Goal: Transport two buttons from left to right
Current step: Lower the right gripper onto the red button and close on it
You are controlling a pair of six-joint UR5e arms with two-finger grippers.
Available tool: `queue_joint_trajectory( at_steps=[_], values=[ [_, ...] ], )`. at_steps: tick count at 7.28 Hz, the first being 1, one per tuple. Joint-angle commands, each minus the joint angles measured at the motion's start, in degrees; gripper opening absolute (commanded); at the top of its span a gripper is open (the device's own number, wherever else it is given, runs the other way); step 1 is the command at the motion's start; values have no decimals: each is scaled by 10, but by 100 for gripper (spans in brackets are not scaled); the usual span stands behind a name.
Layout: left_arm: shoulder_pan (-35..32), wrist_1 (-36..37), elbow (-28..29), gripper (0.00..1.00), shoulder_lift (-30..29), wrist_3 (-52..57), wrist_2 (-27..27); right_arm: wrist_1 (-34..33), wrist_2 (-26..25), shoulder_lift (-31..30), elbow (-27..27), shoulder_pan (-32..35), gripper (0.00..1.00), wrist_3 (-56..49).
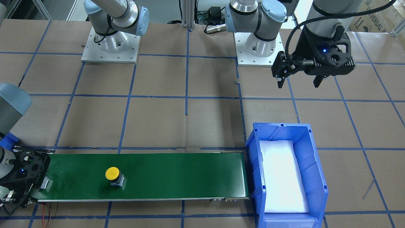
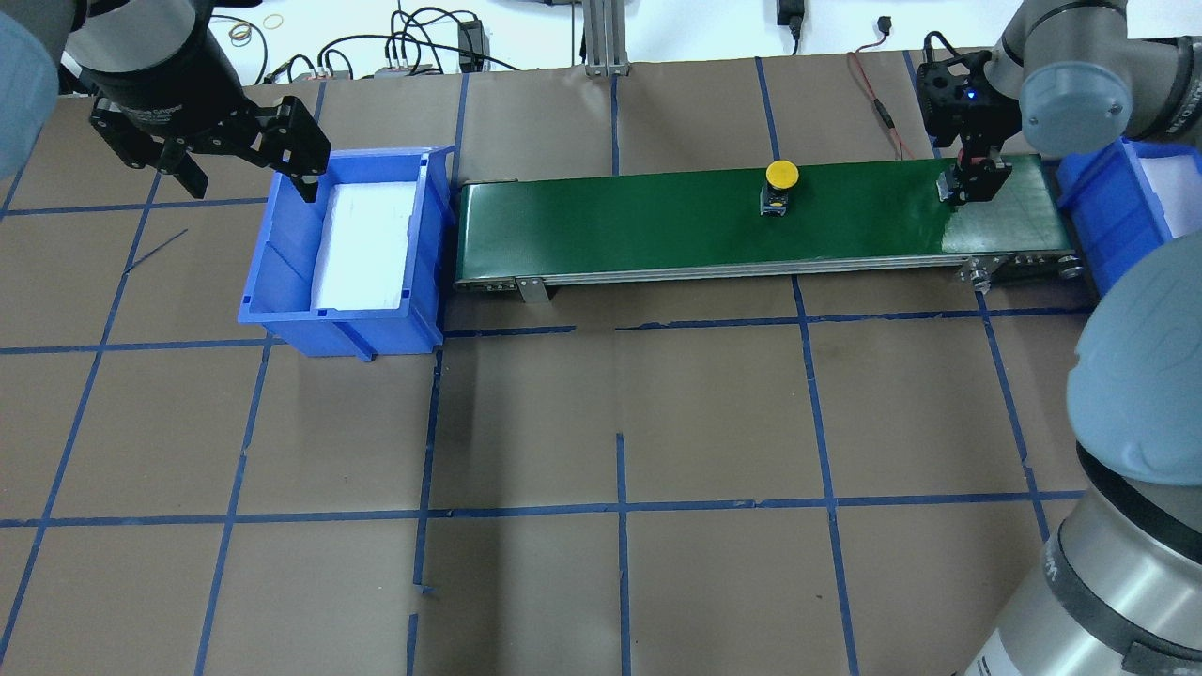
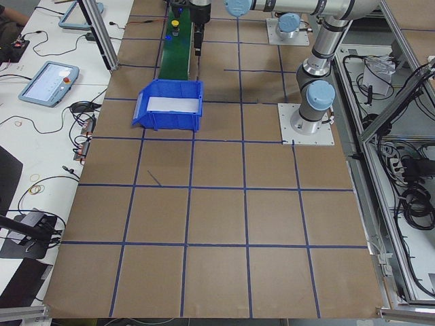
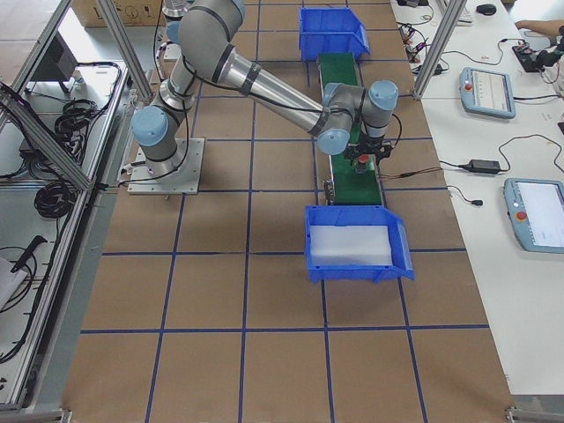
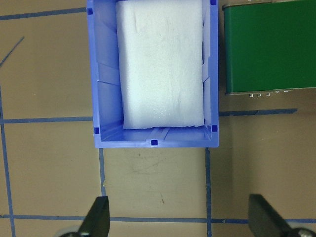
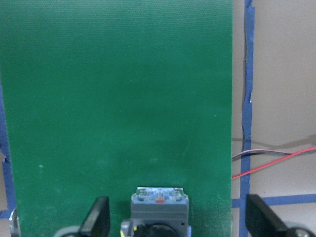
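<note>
The yellow-capped button [image 1: 112,174] stands upright on the green belt [image 1: 177,177], near its middle; it also shows in the overhead view [image 2: 781,176]. My right gripper [image 2: 973,183] is low over the belt's right end, open. In the right wrist view a grey button body [image 6: 159,205] sits between its spread fingers [image 6: 97,217] without touching them. Its cap is hidden there, but the right view shows it is red. My left gripper [image 2: 235,160] is open and empty, raised beside the left blue bin [image 2: 282,282], and it also shows in the left wrist view [image 5: 180,222].
The left blue bin [image 5: 98,89] holds a white foam pad and sits against the belt's left end. A second blue bin [image 2: 1099,216] with foam stands at the belt's right end. Red wires [image 6: 276,158] lie on the brown table beside the belt.
</note>
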Motion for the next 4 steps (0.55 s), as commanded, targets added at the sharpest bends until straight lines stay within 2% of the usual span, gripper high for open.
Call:
queue_joint_trajectory(
  at_steps=[1, 2, 3, 4],
  values=[
    [0, 0, -1, 100, 0, 0, 0, -3, -37, 1, 3, -1, 94, -6],
    [-2, 0, 0, 100, 0, 0, 0, -2, -40, 0, 3, -6, 94, -17],
    [-2, 0, 0, 100, 0, 0, 0, -2, -45, 0, 3, -6, 82, -18],
    [-2, 0, 0, 100, 0, 0, 0, 2, -46, -3, 3, -6, 50, -18]
  ],
)
